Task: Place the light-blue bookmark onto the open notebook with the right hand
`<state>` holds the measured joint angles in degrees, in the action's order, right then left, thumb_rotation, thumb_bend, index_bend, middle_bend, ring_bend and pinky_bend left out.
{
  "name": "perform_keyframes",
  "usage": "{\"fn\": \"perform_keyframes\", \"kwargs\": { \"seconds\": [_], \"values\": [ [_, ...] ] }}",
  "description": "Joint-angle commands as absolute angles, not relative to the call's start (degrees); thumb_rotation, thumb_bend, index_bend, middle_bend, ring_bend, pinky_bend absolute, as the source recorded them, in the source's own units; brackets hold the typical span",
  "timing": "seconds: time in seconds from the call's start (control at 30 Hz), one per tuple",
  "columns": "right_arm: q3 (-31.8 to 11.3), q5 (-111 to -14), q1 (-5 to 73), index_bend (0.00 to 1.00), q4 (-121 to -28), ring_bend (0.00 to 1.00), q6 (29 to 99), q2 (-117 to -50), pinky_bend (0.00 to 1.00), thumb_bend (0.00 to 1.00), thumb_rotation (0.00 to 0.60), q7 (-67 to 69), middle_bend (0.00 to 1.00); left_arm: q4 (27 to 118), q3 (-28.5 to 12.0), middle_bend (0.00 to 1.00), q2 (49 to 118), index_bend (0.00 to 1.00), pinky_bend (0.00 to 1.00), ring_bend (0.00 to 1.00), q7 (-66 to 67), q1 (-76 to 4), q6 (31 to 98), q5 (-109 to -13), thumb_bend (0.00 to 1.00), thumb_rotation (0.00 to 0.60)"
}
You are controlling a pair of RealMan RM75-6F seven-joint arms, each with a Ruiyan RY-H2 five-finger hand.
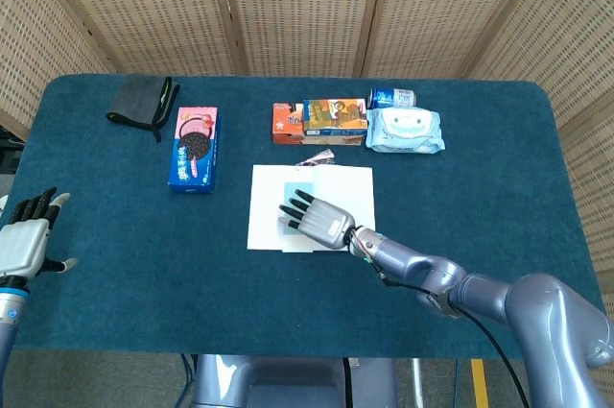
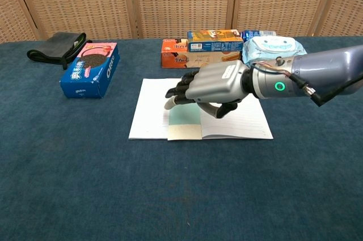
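Note:
The light-blue bookmark [image 1: 297,192] [image 2: 184,117] lies flat on the open notebook [image 1: 345,189] [image 2: 154,113], near its middle fold. My right hand [image 1: 319,218] [image 2: 212,86] is low over the notebook and the bookmark, palm down, fingers half-curled and close together, holding nothing. It covers part of the bookmark in both views. My left hand [image 1: 24,239] stays at the table's left edge, fingers spread and empty; the chest view does not show it.
A blue Oreo box [image 1: 195,148] [image 2: 91,69] lies left of the notebook. Snack boxes [image 1: 321,121] [image 2: 201,48], a can [image 1: 392,97] and a wipes pack [image 1: 405,130] [image 2: 275,52] line the far side. A black pouch [image 1: 142,101] [image 2: 55,45] sits far left.

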<state>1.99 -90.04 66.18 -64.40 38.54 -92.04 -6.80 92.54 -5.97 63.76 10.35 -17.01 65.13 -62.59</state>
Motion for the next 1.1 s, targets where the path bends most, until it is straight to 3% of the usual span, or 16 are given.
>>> {"fn": "perform_keyframes", "kwargs": {
  "seconds": [0.03, 1.1],
  "values": [
    [2.7, -90.8, 65.9, 0.00, -63.5, 0.00, 38.7, -92.6, 0.00, 1.00, 0.600, -5.9, 0.00, 92.5, -6.0, 0.00, 63.7, 0.00, 0.00, 0.00, 10.3, -17.1, 65.1, -62.5, 0.00, 0.600],
    [1.4, -89.5, 63.2, 0.00, -61.9, 0.00, 38.3, -94.9, 0.00, 1.00, 0.600, -9.5, 0.00, 92.8, -5.6, 0.00, 63.5, 0.00, 0.00, 0.00, 9.9, -16.9, 65.6, -63.3, 0.00, 0.600]
  ]
}}
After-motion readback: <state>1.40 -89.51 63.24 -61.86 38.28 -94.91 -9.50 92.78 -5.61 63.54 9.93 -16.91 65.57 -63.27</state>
